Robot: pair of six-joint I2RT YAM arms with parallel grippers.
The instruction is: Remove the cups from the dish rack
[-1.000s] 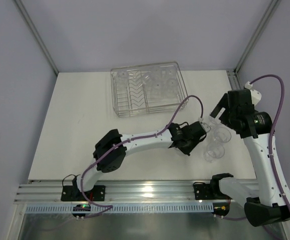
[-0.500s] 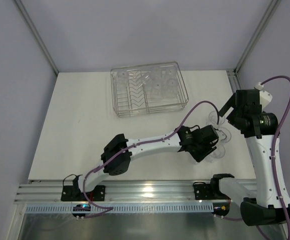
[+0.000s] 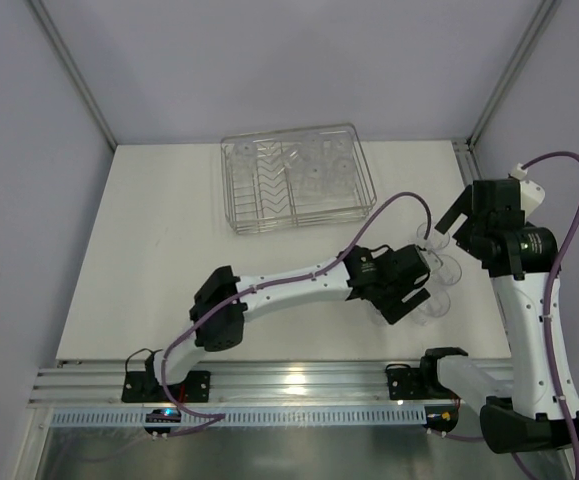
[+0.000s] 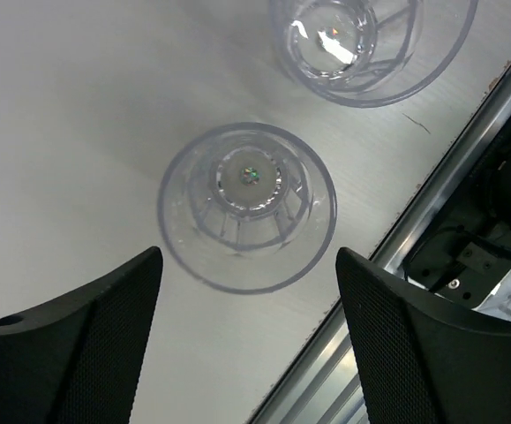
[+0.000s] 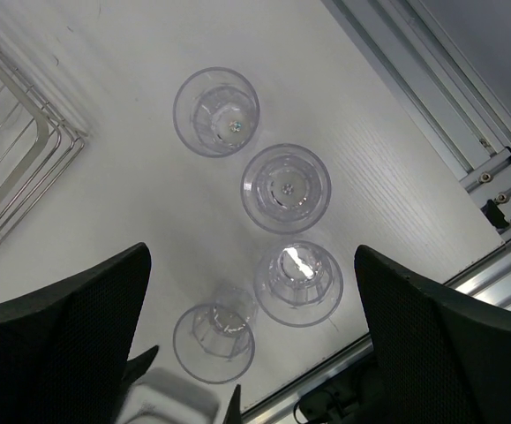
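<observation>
- Swinging right since a second ago, the left arm now reaches the bench's right side; the left pincer hangs wide open around a cup standing on the bench, fingers clear of it.
- Overhead, the right pincer gapes, empty.
- More cups wait in the rack.
- Thin clear plastic: probably light, slick and squashy, so pinch gently across the rim.

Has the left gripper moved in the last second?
Yes. The left gripper has shifted right, farther from the dish rack, and now sits open above a cup.
</observation>
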